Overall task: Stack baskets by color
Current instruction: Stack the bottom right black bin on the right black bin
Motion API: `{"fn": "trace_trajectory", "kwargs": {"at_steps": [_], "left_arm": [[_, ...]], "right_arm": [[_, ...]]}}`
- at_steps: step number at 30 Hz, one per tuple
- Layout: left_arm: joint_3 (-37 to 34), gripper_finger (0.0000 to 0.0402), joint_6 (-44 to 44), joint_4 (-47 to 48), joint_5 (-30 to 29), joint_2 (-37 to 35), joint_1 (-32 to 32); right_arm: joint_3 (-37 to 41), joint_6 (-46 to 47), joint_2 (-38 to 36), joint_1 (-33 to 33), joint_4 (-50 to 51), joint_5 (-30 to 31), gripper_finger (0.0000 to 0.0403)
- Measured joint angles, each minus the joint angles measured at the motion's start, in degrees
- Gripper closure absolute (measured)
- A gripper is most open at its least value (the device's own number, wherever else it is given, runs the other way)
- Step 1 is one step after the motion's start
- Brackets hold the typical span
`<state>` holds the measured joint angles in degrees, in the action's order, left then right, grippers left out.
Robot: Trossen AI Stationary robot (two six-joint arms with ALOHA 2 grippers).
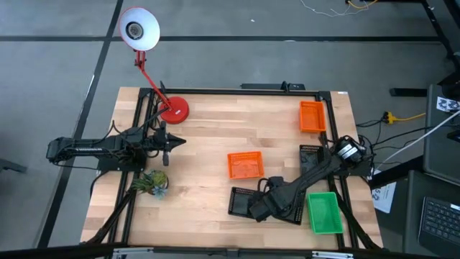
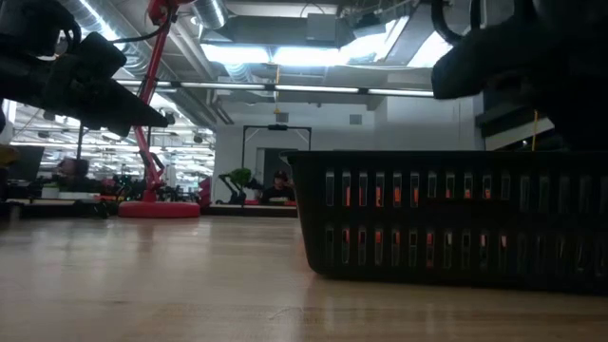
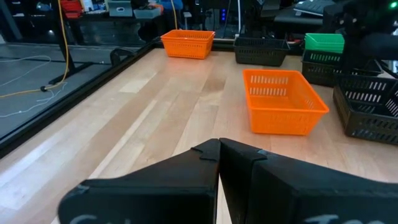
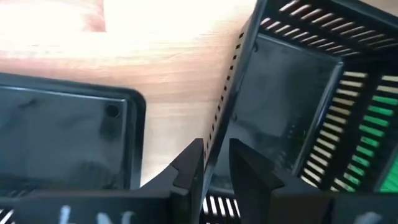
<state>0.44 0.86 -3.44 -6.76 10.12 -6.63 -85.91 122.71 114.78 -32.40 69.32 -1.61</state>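
Note:
Two black baskets lie side by side near the table's front edge. One (image 1: 243, 202) is toward the left. The other (image 1: 293, 214) sits next to a green basket (image 1: 325, 212), partly under my right arm. My right gripper (image 1: 261, 206) points down between them, part open around the second one's wall. One orange basket (image 1: 244, 165) rests mid-table, a second (image 1: 312, 116) at the far right, and a third black basket (image 1: 310, 154) stands near the right edge. My left gripper (image 1: 172, 141) waits shut at the table's left, touching nothing. My right gripper (image 4: 214, 155) straddles the black basket (image 4: 286, 106) at the top edge of its side wall (image 4: 219, 127), the wall that faces the neighbouring black basket (image 4: 62, 137). One finger (image 4: 252, 171) is inside the basket and one (image 4: 186, 168) outside. The fingers come from above, pointing down.
A red lamp base (image 1: 175, 109) and its arm stand at the far left, and a small green plant (image 1: 152, 182) sits near the left front. Bare wood lies open between the left arm and the orange basket. In the low view a black basket (image 2: 456, 218) fills the right side.

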Motion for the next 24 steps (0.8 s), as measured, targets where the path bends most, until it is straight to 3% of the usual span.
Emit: {"fn": "trace_trajectory", "kwargs": {"at_steps": [6, 11, 14, 18, 21, 24], "left_arm": [[0.01, 0.0401, -0.02, 0.0, 0.0, 0.0, 0.0], [0.01, 0.0401, -0.02, 0.0, -0.02, 0.0, 0.0], [0.01, 0.0401, -0.02, 0.07, -0.02, 0.0, 0.0], [0.01, 0.0401, -0.04, 0.33, -0.02, -0.01, 0.0], [0.01, 0.0401, -0.11, 0.35, -0.04, 0.0, 0.0], [0.01, 0.0401, -0.11, 0.37, -0.04, 0.01, 0.0]], "right_arm": [[0.0, -2.96, 1.72, 0.0, -0.71, 0.06, 0.0334], [-0.01, -4.74, 1.99, 0.0, -1.05, 0.51, 0.0389], [-0.56, -5.9, 2.03, 0.18, -1.3, 0.8, 0.0395], [-4.16, -8.85, 2.05, 0.56, -0.58, 7.5, 0.0397], [-9.77, -12.08, 2.07, 1.35, 6.37, 12.59, 0.0399], [-15.68, -12.56, 2.07, 2.41, 19.82, 15.71, 0.0399]]}}
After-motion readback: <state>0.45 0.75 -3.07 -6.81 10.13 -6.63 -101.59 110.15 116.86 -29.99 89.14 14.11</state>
